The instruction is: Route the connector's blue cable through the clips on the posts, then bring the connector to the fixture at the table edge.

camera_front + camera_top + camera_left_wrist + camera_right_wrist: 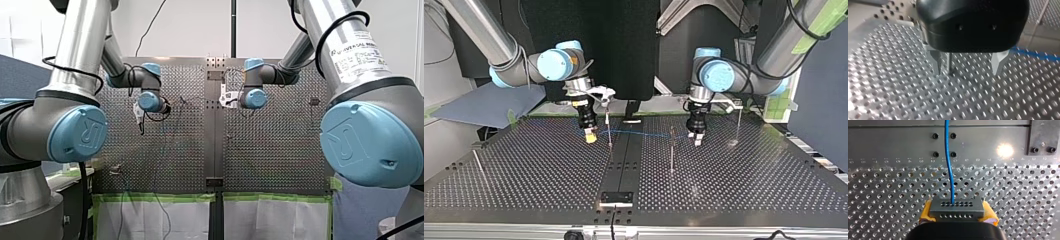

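The connector point(957, 208) sits squeezed between the yellow pads point(926, 212) of my right end effector point(958, 214), low over the counter point(885, 195). Its blue cable point(949, 165) runs straight ahead from it. In the top view the cable goes past a thin post point(609, 129) toward my left end effector point(697, 140). That one has its metal fingers point(997, 62) spread apart and holds nothing, just above the counter.

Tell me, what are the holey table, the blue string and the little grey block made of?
The table looks like bare metal: silvery, shiny, with a bright glare spot. The blue cable seems plastic-coated wire: smooth, evenly coloured, gently bending. The connector, your grey block, looks like matte grey plastic or metal; I cannot tell which.
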Controlling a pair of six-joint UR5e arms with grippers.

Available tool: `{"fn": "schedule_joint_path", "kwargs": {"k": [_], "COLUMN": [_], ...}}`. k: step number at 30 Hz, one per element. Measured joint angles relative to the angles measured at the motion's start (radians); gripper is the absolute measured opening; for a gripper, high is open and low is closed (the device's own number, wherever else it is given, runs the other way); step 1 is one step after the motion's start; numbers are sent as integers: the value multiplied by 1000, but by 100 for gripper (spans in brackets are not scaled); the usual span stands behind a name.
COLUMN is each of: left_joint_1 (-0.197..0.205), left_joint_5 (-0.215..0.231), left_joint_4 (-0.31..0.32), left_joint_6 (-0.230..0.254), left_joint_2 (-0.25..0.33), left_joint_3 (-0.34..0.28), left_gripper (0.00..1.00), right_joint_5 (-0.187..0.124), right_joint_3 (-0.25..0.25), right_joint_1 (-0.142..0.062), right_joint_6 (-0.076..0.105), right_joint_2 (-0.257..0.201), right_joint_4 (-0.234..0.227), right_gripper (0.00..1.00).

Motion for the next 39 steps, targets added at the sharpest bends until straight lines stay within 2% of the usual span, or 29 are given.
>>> {"fn": "schedule_joint_path", "kwargs": {"k": [13, 18, 26, 31, 39], "left_joint_1": [-2, -12, -36, -43, -54], "left_joint_5": [108, 148, 193, 188, 128], "left_joint_4": [97, 77, 18, 1, -16], "left_joint_6": [-109, -147, -170, -167, -109], "left_joint_2": [108, 136, 141, 148, 205], "left_joint_3": [-109, -149, -177, -178, -178], "left_gripper": [100, 100, 100, 100, 100], "right_joint_5": [0, 0, 0, 0, 0], "right_joint_3": [0, 0, 0, 0, 0], "right_joint_1": [2, 4, 5, 5, 5], "right_joint_6": [0, 0, 0, 0, 0], "right_joint_2": [0, 0, 0, 0, 0], "right_joint_4": [5, 8, 12, 12, 13], "right_gripper": [0, 0, 0, 0, 0]}}
